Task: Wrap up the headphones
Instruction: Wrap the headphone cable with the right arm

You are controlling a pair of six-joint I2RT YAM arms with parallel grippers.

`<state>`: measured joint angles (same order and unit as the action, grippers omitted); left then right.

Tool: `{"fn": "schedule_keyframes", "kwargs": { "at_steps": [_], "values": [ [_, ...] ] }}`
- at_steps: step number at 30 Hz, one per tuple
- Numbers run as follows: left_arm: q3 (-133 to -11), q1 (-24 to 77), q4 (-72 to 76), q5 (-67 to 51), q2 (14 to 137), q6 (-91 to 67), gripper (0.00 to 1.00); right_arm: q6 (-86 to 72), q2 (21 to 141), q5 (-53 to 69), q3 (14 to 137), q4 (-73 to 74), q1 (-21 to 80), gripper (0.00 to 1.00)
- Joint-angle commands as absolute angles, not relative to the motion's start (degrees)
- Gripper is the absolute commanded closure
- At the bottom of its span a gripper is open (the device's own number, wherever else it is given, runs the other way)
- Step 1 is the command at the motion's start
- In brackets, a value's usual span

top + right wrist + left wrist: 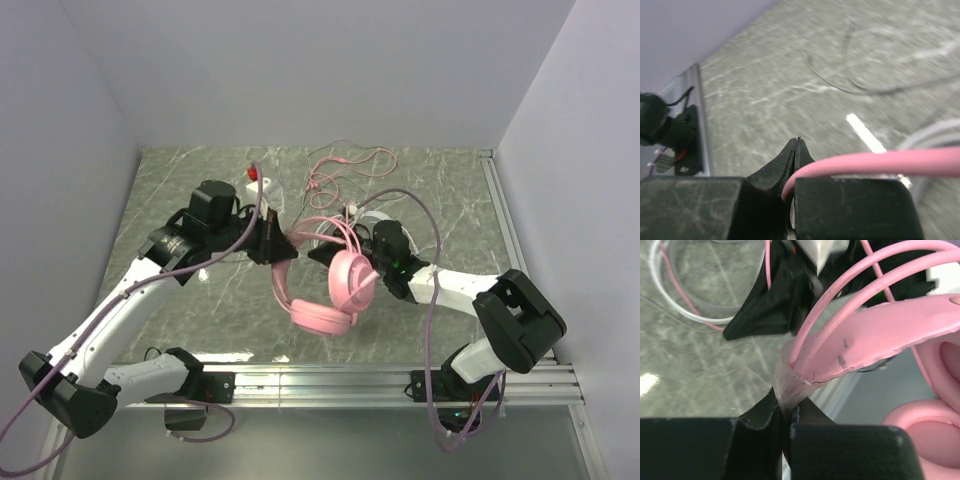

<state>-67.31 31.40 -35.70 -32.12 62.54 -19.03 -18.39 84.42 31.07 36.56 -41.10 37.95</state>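
Note:
The pink headphones (335, 290) hang above the table's middle, ear cups low, the headband (875, 332) arching up. My left gripper (281, 246) is shut on one end of that headband; in the left wrist view the left gripper (788, 409) pinches its thin, clear tip. My right gripper (362, 240) is at the band's other side, and in the right wrist view the right gripper (797, 146) is shut with the pink cable (880, 162) coming out between its fingers. More pink cable (340, 165) lies looped at the back. The white headphones (378, 214) lie behind the right gripper, partly hidden.
A small white and red part of my left gripper shows above the back left of the marbled table (180, 190). A metal rail (505, 215) runs along the right edge and another along the front. Grey walls close in on three sides.

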Motion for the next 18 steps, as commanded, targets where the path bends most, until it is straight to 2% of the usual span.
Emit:
{"fn": "schedule_keyframes", "kwargs": {
  "at_steps": [1,2,5,11,18],
  "values": [
    [-69.18,38.39,-38.76,-27.81,59.6,-12.93,1.0,-20.48,81.92,27.77,40.86,-34.11,33.49,1.0],
    [-69.08,39.8,-39.02,-20.38,59.33,-12.4,1.0,-20.3,80.96,27.69,41.22,-33.23,32.7,1.0],
    [-68.2,41.4,-38.76,-11.81,57.92,-11.6,1.0,-18.73,79.02,26.64,42.36,-29.19,31.12,1.0],
    [-66.62,43.49,-37.35,-11.87,55.72,-8.35,1.0,-15.3,75.06,22.07,41.93,-23.47,30.41,1.0],
    [-63.98,48.95,-37.62,-2.03,55.63,-2.2,1.0,-12.39,70.23,13.21,41.4,-19.07,30.41,1.0]
  ]
}}
